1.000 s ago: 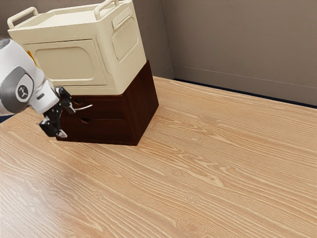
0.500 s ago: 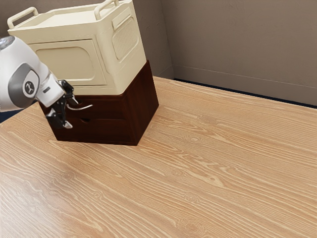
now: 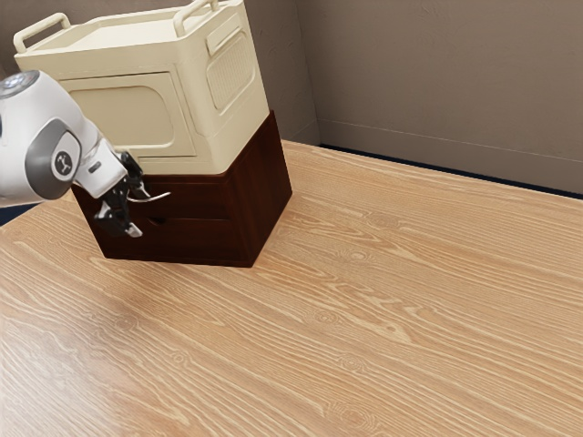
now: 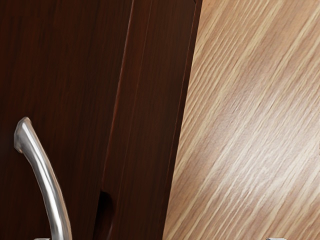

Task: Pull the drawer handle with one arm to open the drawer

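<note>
In the exterior view, the gripper (image 3: 138, 212) is open at the front of the dark cabinet (image 3: 262, 187), its upper finger near the handle (image 3: 159, 197) — no grasp yet. The upper drawer (image 3: 196, 202) looks shut. In the wrist view, the handle curves beside one fingertip. The approach seems nearly done — closing on the handle and the whole pull are left.

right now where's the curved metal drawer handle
In the exterior view's left half, the curved metal handle is on the dark wooden cabinet's upper drawer, below the beige crate and by the open gripper.
</note>
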{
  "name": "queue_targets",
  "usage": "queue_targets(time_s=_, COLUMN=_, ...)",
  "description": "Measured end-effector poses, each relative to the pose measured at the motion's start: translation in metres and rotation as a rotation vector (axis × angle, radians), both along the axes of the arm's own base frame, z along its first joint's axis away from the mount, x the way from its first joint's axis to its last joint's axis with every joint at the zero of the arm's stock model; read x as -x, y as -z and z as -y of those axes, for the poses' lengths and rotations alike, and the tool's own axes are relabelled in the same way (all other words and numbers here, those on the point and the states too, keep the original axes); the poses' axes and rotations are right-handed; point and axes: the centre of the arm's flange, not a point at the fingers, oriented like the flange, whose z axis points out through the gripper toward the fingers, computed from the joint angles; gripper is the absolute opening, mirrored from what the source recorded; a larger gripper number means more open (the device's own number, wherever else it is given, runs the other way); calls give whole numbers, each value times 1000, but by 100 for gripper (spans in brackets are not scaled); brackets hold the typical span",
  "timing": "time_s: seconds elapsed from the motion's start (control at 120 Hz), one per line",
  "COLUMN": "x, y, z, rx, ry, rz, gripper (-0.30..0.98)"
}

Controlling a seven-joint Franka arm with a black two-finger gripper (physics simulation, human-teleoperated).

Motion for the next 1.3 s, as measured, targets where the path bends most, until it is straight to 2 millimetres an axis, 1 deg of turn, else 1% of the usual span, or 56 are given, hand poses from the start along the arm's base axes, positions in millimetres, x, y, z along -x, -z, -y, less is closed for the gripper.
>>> queue_targets(time_s=0.233, x=2, y=-2, z=0, rx=7, ry=-11, rz=1, gripper=45)
queue_targets(time_s=0.592, x=12, y=-3, z=5, rx=23, ry=-16, rz=-43, gripper=41)
queue_targets(time_s=0.8, x=31, y=-7, z=14, rx=22, ry=-23, rz=-70, gripper=39)
queue_targets(time_s=0.983, x=44, y=-5, z=22, rx=25, ry=-27, rz=-91, gripper=41)
queue_targets(time_s=1.083, x=50, y=-7, z=29, rx=22, ry=-25, rz=-98, gripper=38)
queue_targets(time_s=1.3, x=67, y=-10, z=40, rx=15, ry=-27, rz=-112, gripper=36)
